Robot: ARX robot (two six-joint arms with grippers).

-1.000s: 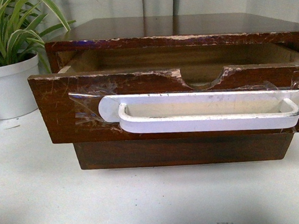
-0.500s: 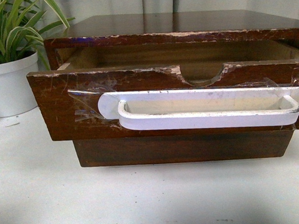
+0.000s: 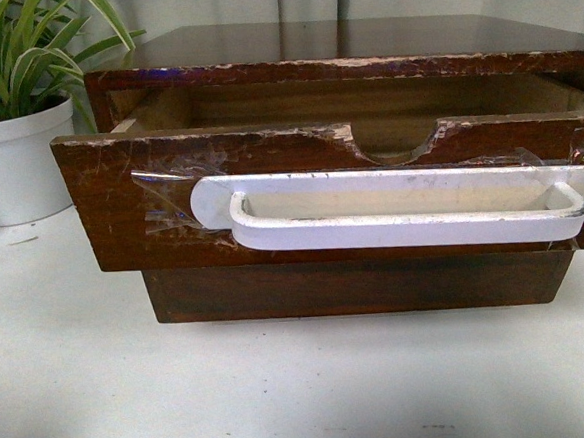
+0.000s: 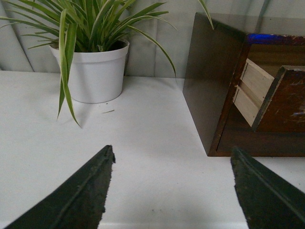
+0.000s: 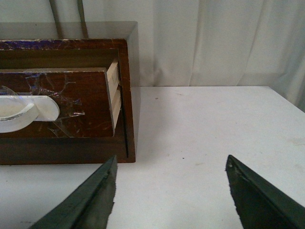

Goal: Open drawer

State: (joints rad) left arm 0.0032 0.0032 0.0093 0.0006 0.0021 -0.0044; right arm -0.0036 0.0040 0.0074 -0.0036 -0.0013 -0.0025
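Observation:
The drawer [image 3: 111, 207] has a dark brown scratched front with a long white handle [image 3: 402, 211] taped on and a half-round notch at its top edge. It stands pulled out from the wooden cabinet [image 3: 360, 44], and its pale inside shows. No gripper shows in the front view. My left gripper [image 4: 172, 167] is open over the white table, left of the cabinet, with the drawer's edge [image 4: 281, 102] ahead of it. My right gripper [image 5: 171, 169] is open over the table, right of the cabinet, with the drawer [image 5: 81, 105] and its handle end [image 5: 28, 109] ahead of it.
A plain dark drawer front [image 3: 357, 287] without a handle sits below the pulled-out one. A green plant in a white pot [image 3: 12, 158] stands left of the cabinet and also shows in the left wrist view [image 4: 95, 71]. Curtains hang behind. The white table [image 3: 284, 390] spreads in front.
The front view has shifted slightly: cabinet and drawer sit a little higher in the frame. The drawer stays pulled out about the same amount.

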